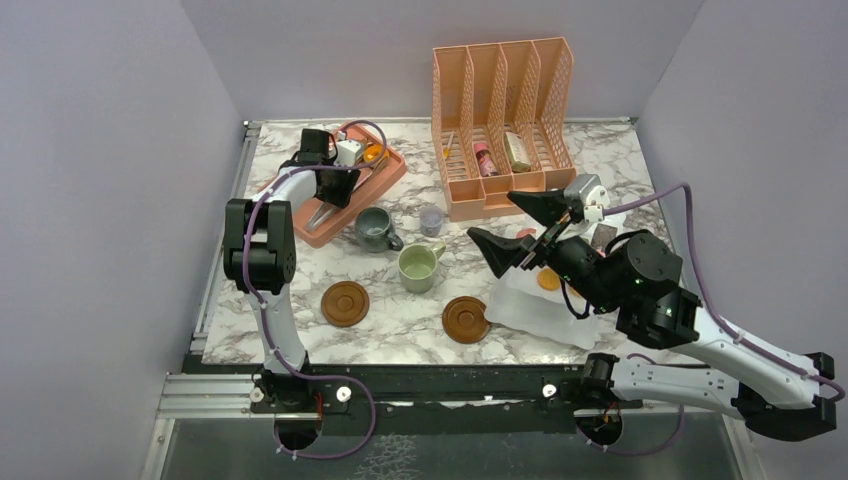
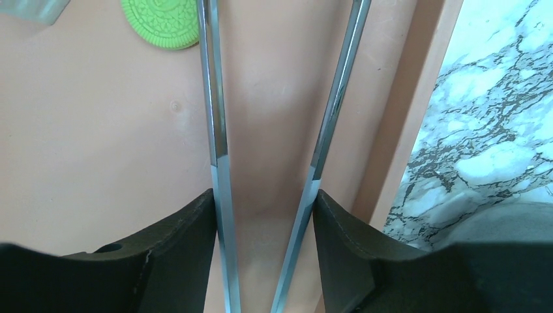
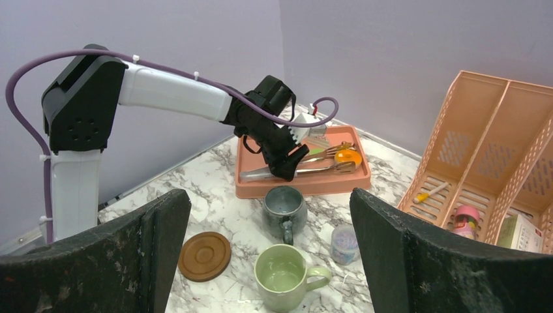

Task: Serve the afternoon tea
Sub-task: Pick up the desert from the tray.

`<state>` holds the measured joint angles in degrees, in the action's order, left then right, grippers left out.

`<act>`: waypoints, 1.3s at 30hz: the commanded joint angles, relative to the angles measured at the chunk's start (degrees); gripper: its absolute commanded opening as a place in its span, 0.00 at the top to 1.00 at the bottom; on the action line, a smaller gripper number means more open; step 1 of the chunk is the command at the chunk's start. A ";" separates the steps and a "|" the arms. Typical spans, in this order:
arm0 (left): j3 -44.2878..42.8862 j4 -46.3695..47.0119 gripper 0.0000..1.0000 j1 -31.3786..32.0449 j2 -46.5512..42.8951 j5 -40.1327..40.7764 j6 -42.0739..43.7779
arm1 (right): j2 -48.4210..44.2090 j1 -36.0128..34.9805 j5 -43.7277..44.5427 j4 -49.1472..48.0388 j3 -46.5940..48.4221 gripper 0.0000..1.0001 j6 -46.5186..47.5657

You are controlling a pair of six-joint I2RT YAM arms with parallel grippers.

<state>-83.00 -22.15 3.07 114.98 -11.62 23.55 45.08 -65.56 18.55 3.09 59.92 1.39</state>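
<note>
left claw [image 2: 264, 203] grips metal tongs [image 2: 219, 130] by both arms over pink tray [image 2: 98, 150], green cookie [image 2: 161, 23] in it | right claw [image 1: 495, 216] wide, holding nothing, above tabletop [image 1: 620, 160] | grey-blue mug [image 1: 374, 228] beside tray, pale green mug [image 1: 418, 267] near it, both off left coaster [image 1: 345, 302] and right coaster [image 1: 465, 319]

There are two mugs, a grey-blue mug [image 1: 374, 228] and a pale green mug [image 1: 419, 267]; two brown coasters [image 1: 345, 303] [image 1: 466, 319]; one lilac cup [image 1: 431, 220]; one pair of tongs [image 2: 215, 117]; one pink tray [image 1: 303, 228].
</note>
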 commanded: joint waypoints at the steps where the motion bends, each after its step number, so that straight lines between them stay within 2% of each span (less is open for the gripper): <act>1: 0.82 1.76 0.50 -0.26 -1.51 -1.15 -0.24 | -0.82 0.17 -0.11 -0.58 0.82 0.02 0.59; 10: 0.40 0.83 0.61 -0.34 -5.49 -1.10 -1.78 | -1.53 0.13 -0.95 -0.55 0.11 0.02 -0.28; 21: -6.45 -7.40 0.62 -0.32 -6.17 -0.83 -7.03 | -2.45 0.17 -1.45 0.23 0.63 0.02 -0.08; 31: -6.57 -10.15 0.70 -0.19 -9.35 -1.79 -12.69 | -2.05 0.17 -1.95 0.41 1.26 0.02 0.09; 39: -5.45 -11.87 0.71 0.52 -14.55 -1.60 -17.53 | -2.29 0.17 -1.08 0.62 1.49 0.02 0.28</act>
<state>-88.05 -33.58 3.18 106.15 -11.60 9.98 43.16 -65.56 18.11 3.16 59.92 1.34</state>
